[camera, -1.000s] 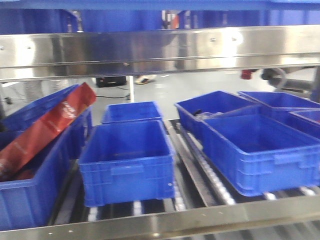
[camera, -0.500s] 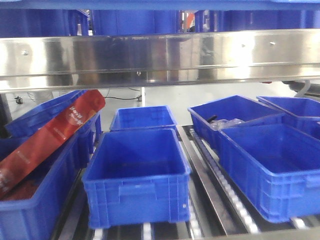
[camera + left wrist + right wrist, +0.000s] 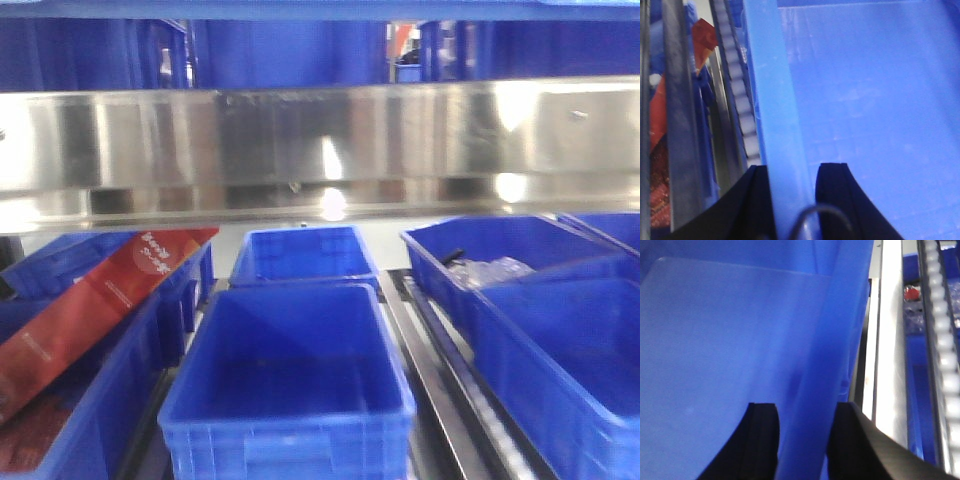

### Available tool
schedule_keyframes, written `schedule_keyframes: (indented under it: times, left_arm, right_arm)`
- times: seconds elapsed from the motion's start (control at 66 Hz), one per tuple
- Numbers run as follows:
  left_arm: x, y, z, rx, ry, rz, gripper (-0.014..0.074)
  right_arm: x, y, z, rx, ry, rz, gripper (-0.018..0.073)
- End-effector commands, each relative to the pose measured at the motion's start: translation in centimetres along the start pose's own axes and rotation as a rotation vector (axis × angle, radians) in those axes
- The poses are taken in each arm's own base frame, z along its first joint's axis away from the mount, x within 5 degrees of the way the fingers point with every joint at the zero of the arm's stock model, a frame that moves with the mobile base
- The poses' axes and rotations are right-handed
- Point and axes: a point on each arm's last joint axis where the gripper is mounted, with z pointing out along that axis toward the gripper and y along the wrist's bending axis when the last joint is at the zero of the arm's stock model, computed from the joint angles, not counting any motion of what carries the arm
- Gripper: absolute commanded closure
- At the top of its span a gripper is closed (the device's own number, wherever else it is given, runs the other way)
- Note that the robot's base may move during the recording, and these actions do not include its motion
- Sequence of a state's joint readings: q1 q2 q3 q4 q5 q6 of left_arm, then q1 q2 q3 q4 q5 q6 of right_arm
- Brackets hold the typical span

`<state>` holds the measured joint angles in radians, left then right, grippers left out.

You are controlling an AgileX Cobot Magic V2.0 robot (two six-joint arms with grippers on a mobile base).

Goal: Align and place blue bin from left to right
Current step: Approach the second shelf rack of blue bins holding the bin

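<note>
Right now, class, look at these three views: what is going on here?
Two robot arms are gripping a blue bin in front of the rack. The left fingers clamp its left wall, the right fingers its right wall. Other bins sit in the rack; the left one holds a red pack. The gripped bin is lifted.

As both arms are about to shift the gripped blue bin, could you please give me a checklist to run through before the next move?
1. Left gripper straddles the blue bin at its left wall, fingers close against it: ok.
2. Right gripper straddles the right wall the same way: ok.
3. Bin interior free of loose items: ok.
4. Gap to the rack: cannot tell.
5. Metal rail separates it from the bins in the rack: ok.
6. Red package leans only over the left bins, not over the gripped one: ok.
</note>
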<state>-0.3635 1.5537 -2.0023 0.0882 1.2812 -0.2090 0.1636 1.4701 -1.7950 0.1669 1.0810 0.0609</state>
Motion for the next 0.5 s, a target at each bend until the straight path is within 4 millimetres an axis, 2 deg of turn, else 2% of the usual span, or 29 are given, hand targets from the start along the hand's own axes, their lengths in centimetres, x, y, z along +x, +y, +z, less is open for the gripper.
schedule_keyframes:
  times: [0.0,0.485]
  left_arm:
    - [-0.74,-0.12,-2.10,0.027,-0.111,0.015,0.0708]
    - [-0.74,-0.12,-2.10,0.027,-0.111,0.015,0.0708]
  right_arm:
    - [-1.05,-0.39,-0.99,0.035,-0.115,-0.022,0.0628]
    - [-1.05,-0.39,-0.99,0.035,-0.115,-0.022,0.0628]
